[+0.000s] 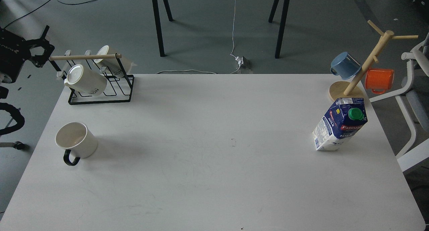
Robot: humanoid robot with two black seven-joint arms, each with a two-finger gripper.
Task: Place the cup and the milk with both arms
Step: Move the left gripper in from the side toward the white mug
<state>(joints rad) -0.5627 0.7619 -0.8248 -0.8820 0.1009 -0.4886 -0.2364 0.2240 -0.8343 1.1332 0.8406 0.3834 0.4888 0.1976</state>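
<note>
The cup (76,140), a plain white mug with a black loop handle, stands upright on the white table (214,177) near its left edge, handle towards me. Far across on the right side stands the milk (339,124), a dark-blue and white carton with a green cap. My left gripper (43,49) is off the table at the far left, level with the back edge and well behind the cup. It is dark, and its fingers cannot be told apart. Nothing is seen in it. My right gripper is out of view.
A black wire rack (100,87) with a wooden bar holds two cream lettered mugs at the back left corner. A wooden mug tree (365,63) at the back right, just behind the milk, carries a blue and an orange mug. A white chair (414,100) stands beyond the right edge.
</note>
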